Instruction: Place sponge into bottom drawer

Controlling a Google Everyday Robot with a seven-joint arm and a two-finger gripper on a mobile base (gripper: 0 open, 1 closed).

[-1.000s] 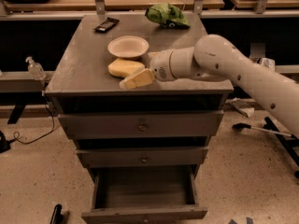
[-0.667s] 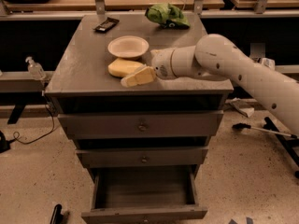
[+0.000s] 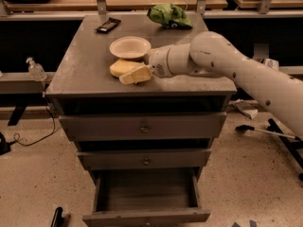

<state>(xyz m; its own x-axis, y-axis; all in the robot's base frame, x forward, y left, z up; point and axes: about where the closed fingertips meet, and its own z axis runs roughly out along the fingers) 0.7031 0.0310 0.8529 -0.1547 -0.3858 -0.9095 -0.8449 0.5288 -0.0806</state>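
The pale yellow sponge (image 3: 119,67) lies on the grey cabinet top (image 3: 80,65), just in front of the cream round bowl (image 3: 129,47). My gripper (image 3: 136,74) reaches in from the right, low over the top, and sits against the sponge's front right side, covering part of it. The bottom drawer (image 3: 147,216) is pulled open below, and its inside shows nothing in it. The two drawers above it are closed.
A green cloth lump (image 3: 169,15) lies at the back right of the top and a black phone-like object (image 3: 108,25) at the back left. A clear bottle (image 3: 36,70) stands on a ledge to the left. Cables and a dark tool lie on the floor.
My gripper has shifted very slightly left toward the sponge. The sponge, the bowl and the drawers have not moved.
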